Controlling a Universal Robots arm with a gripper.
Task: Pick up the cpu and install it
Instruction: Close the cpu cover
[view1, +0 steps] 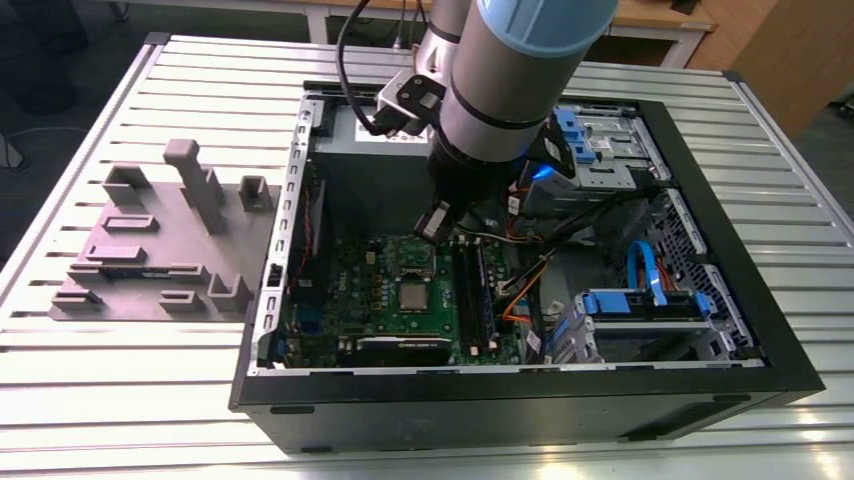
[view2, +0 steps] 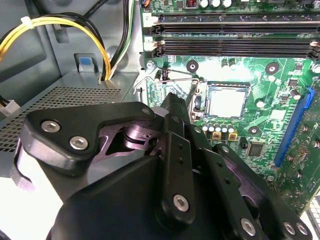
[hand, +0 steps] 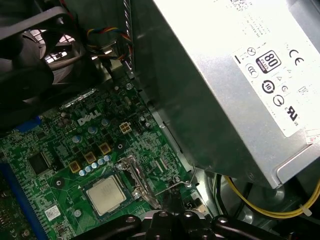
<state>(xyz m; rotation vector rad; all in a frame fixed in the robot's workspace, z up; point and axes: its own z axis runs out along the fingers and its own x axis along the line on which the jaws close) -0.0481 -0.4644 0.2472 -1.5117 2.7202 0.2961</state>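
The cpu (view1: 414, 297) lies flat in the socket of the green motherboard (view1: 350, 300), its silver top facing up. Both wrist views show the cpu (view2: 227, 101) (hand: 106, 195) seated, with the socket's metal load plate (hand: 134, 177) standing open beside it. My gripper (view1: 434, 222) hangs inside the computer case, a little above and behind the socket. In both wrist views the gripper (view2: 172, 102) (hand: 172, 200) is shut with nothing in it, its tip close to the thin wire socket lever (hand: 176, 184) (view2: 180, 74).
The silver power supply (hand: 240, 75) is close by the arm, with yellow cables (view2: 60, 30) next to it. A black fan (hand: 30, 60) and memory slots (view2: 235, 45) border the socket. The grey-purple fixture (view1: 160, 250) stands outside the case at the exterior view's left.
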